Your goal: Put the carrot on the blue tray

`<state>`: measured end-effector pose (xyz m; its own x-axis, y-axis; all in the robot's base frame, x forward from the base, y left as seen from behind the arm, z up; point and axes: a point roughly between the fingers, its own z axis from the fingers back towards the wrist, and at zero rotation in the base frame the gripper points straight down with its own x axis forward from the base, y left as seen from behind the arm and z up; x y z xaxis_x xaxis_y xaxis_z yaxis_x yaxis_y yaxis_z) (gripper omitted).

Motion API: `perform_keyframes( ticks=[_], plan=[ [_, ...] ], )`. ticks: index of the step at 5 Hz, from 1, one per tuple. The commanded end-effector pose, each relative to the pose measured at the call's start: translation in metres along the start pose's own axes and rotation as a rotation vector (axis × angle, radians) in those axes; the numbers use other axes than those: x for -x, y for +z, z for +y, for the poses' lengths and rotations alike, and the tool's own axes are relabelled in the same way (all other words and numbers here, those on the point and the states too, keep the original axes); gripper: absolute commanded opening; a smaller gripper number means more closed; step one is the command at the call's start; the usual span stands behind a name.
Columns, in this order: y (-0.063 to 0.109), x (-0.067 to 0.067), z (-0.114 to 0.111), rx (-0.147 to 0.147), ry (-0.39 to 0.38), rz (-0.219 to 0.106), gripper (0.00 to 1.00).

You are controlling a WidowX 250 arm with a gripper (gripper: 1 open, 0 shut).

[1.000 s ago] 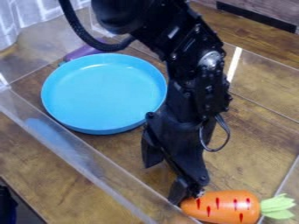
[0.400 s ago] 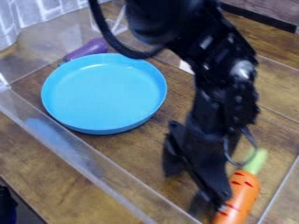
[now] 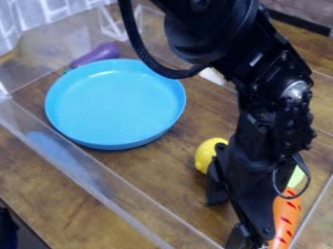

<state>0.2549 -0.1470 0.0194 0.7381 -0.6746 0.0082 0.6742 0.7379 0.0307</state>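
Observation:
The blue tray (image 3: 115, 102) is a big round plate lying on the wooden table at the left, with nothing on it. The orange carrot (image 3: 285, 219) sits at the bottom right, pointing roughly away from the camera, its green top (image 3: 297, 178) at the far end. My black gripper (image 3: 258, 226) reaches down right beside the carrot's left side and partly covers it. The jaws look open, and I see no grip on the carrot. The tray is well to the left of the gripper.
A yellow lemon (image 3: 208, 154) lies just left of the arm, between the tray and the carrot. A purple eggplant (image 3: 96, 53) peeks out behind the tray's far rim. A clear plastic wall (image 3: 92, 175) runs along the table's near edge.
The arm has swung right across the table. The carrot has turned from lying crosswise to pointing away and shifted right. The lemon, hidden before, now shows.

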Motion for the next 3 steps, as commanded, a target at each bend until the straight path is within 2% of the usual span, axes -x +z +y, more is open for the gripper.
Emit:
perform_keyframes(
  ticks=[1, 2, 3],
  plan=[
    [0.0074, -0.0076, 0.0014, 0.002, 0.005, -0.025, 0.0],
    [0.0067, -0.0103, 0.005, 0.013, 0.027, -0.021, 0.0],
    [0.007, -0.009, -0.0009, 0.024, 0.07, -0.014, 0.0]
  ],
)
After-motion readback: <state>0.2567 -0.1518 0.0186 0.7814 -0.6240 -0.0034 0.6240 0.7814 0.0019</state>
